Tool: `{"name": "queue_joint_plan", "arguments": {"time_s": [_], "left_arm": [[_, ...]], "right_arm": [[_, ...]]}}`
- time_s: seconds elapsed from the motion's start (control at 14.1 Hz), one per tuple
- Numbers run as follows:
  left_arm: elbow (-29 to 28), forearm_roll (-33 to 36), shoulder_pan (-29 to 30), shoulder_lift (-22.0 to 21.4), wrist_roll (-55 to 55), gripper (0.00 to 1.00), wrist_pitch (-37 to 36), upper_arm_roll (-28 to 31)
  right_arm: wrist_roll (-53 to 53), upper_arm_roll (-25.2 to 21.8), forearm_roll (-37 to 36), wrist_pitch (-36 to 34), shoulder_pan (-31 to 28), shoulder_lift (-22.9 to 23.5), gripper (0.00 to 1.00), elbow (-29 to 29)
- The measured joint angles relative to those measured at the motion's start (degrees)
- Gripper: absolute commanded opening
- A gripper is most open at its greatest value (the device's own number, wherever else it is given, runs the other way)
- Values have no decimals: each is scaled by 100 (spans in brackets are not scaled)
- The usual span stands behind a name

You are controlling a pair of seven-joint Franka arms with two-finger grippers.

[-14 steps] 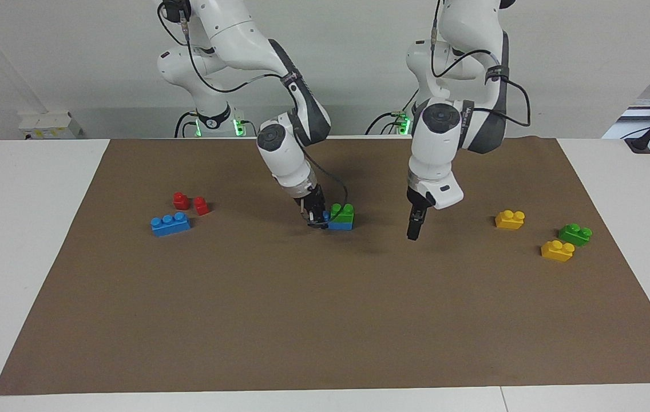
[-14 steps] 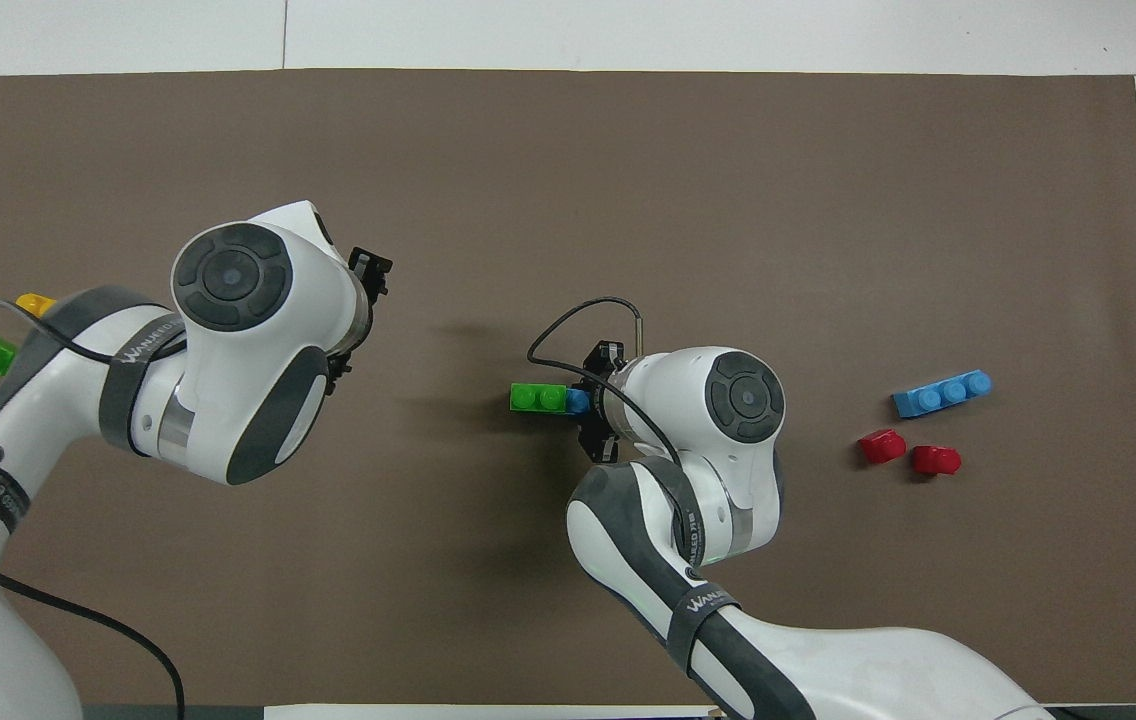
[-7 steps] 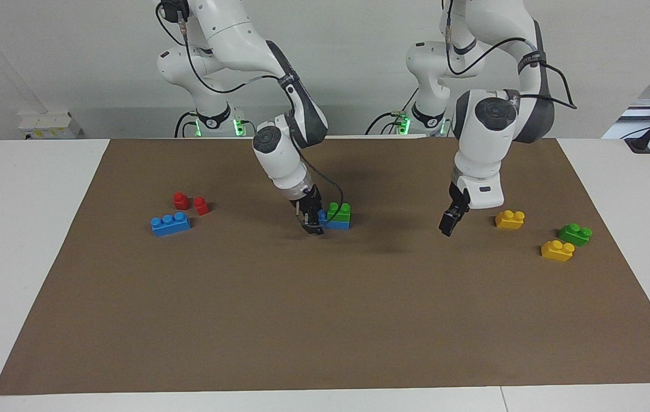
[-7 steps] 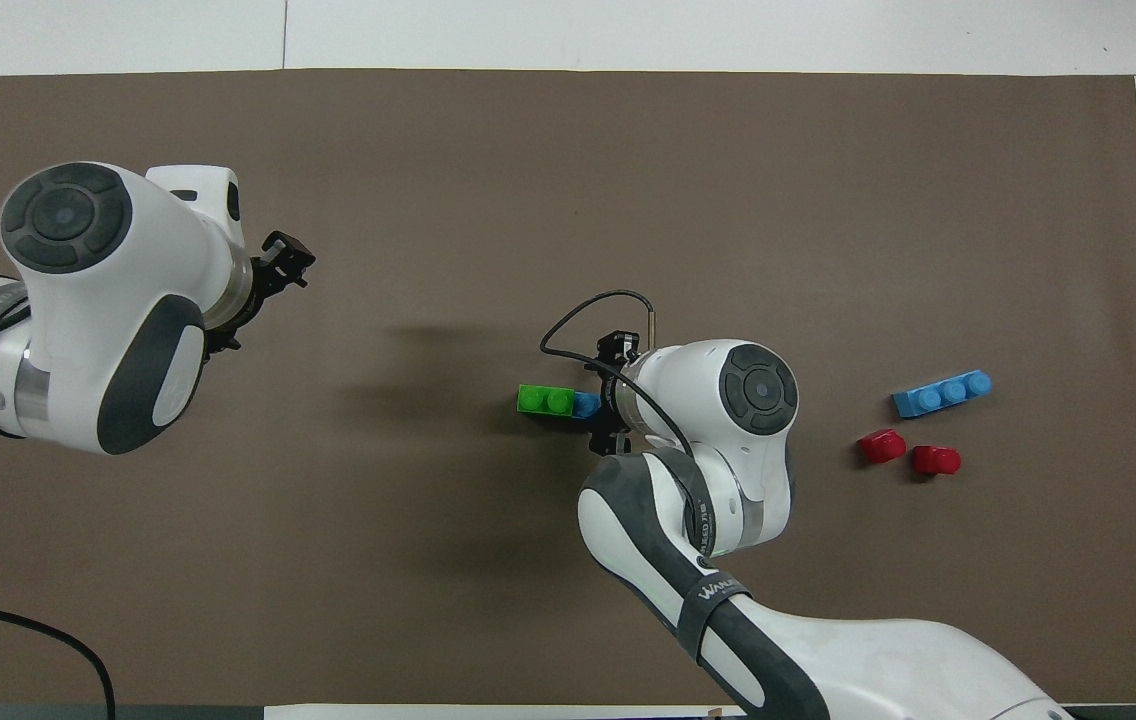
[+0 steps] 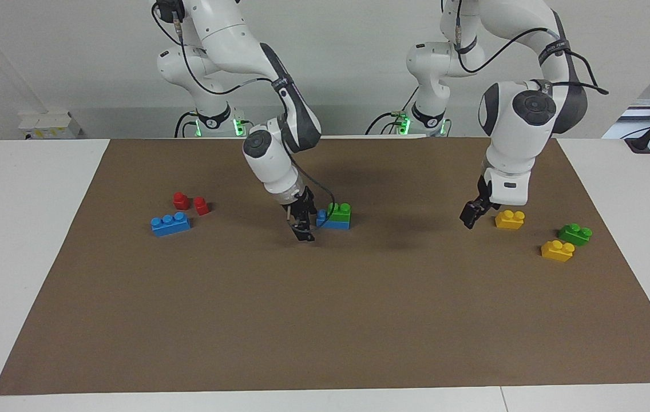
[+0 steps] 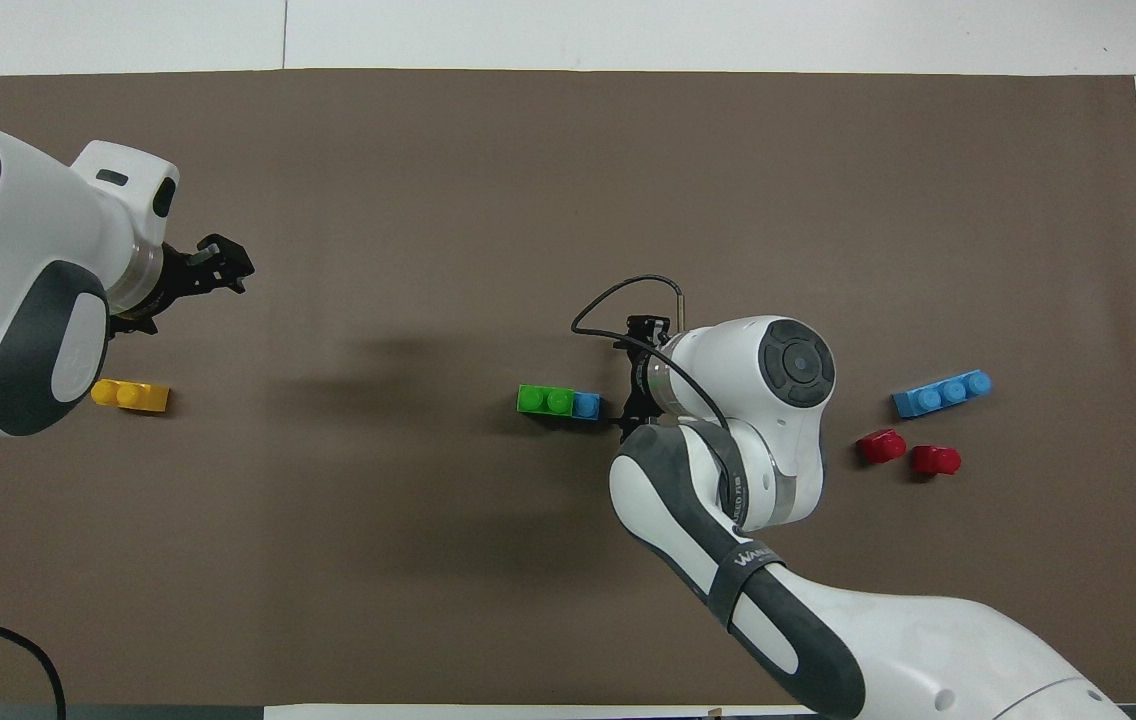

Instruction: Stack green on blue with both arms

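**Green brick sits on the blue one; both grippers are free**

In the middle of the brown mat (image 5: 325, 320), the green brick (image 5: 340, 210) is on top of a blue brick (image 5: 333, 223). It covers the part of the blue brick toward the left arm's end of the surface, and one blue stud (image 6: 587, 404) is bare at the end toward the right arm. The right gripper (image 5: 304, 232) is just beside this bare end, low over the mat, and it holds nothing; its jaws seem apart, with no brick between them. The left gripper (image 5: 470, 216) hangs over the mat near a yellow brick (image 5: 510, 220), also with nothing in it, but I cannot tell from the views how wide its jaws stand.

A second blue brick (image 5: 170, 224) lies near two red bricks (image 5: 190, 203) toward the right arm's end. A second green brick (image 5: 575, 233) lies beside another yellow brick (image 5: 557, 250) toward the left arm's end.

I judge that one stack is made, and a second pair is perhaps not yet done.

What could go wrong from here:
- The right gripper is very close to the stack. If it moves sideways and not up, a finger may push the blue brick and shift the stack.
- I cannot see if the green brick is pressed fully down; if not, a small knock could tip it off.
- The left gripper is close to the yellow brick, and the second green brick touches nearly another yellow one. A reach that is not exact may take or push the wrong brick.
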Motion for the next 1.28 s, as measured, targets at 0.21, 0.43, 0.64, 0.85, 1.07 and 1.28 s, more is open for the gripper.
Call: {"name": "queue_joint_plan", "arguments": {"time_s": [0.21, 0.43, 0.64, 0.85, 1.07, 1.28], "left_arm": [[238, 0, 178, -2, 970, 100, -296, 4], [545, -23, 348, -14, 1577, 100, -651, 13], [867, -109, 392, -103, 1895, 100, -1144, 12], [1051, -232, 391, -337, 2135, 100, -1681, -16], [1074, -352, 392, -648, 2617, 100, -2086, -9], [1074, -376, 392, -844, 2834, 100, -2303, -4]], "right_arm": [[-724, -8, 0, -410, -465, -49, 100, 33], [-1853, -22, 0, -876, -1016, -212, 100, 87], [-3173, -56, -19, -1275, -1544, -389, 100, 113], [-4125, -72, -404, -1538, -1872, -513, 100, 142], [-4708, -72, -987, -2054, -2112, -686, 100, 337], [-5274, -74, -1225, -2565, -2306, -857, 100, 535]]}}
